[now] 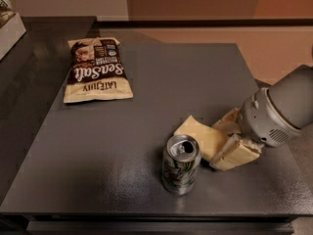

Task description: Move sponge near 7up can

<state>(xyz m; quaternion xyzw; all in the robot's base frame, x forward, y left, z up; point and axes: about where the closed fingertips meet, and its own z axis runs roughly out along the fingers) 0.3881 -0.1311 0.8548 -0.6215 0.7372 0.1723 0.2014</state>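
The 7up can (181,165), silver with green markings and an open pull-tab top, stands upright near the front of the dark table (98,170). The pale yellow sponge (195,133) lies just right of and behind the can, close to it. My gripper (216,146) comes in from the right on a grey wrist. Its pale fingers (235,155) straddle the sponge's right end and are opening, low over the table.
A brown-and-cream chip bag (97,71) lies flat at the back left of the table. A white box (10,26) sits on a dark counter at the far left. The table's front edge runs just below the can, and its right edge passes under my wrist.
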